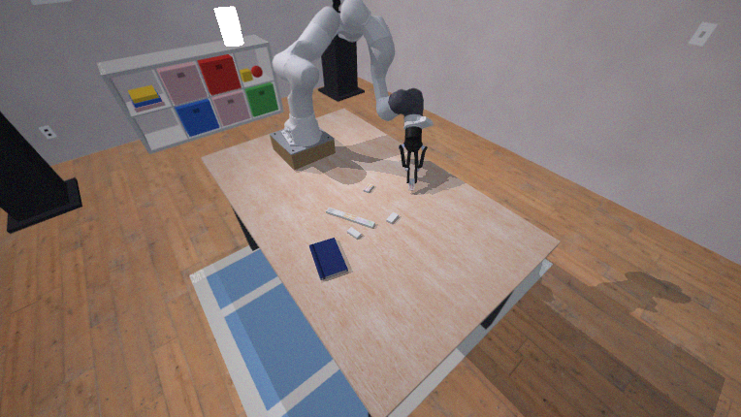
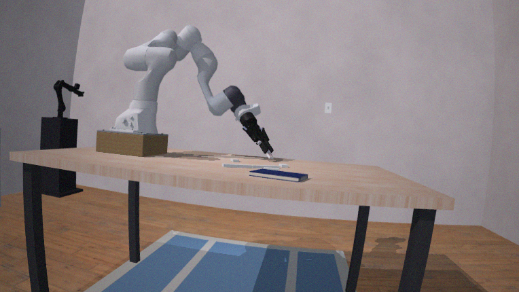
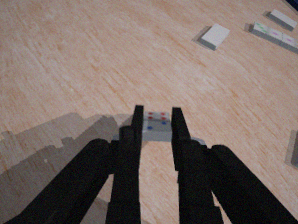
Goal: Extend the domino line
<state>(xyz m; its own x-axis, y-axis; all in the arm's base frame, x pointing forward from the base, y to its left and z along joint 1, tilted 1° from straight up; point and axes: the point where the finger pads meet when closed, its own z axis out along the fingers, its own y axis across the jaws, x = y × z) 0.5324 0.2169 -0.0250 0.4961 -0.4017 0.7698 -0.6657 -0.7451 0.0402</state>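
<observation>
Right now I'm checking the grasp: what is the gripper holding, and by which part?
The gripper holds a domino, pinched by its two side edges at one end, pip face toward the wrist camera.

Tilted domino (image 3: 157, 125) in jaws, pips showing

held domino's (image 3: 157, 127) pip count too blurred to read.
</observation>
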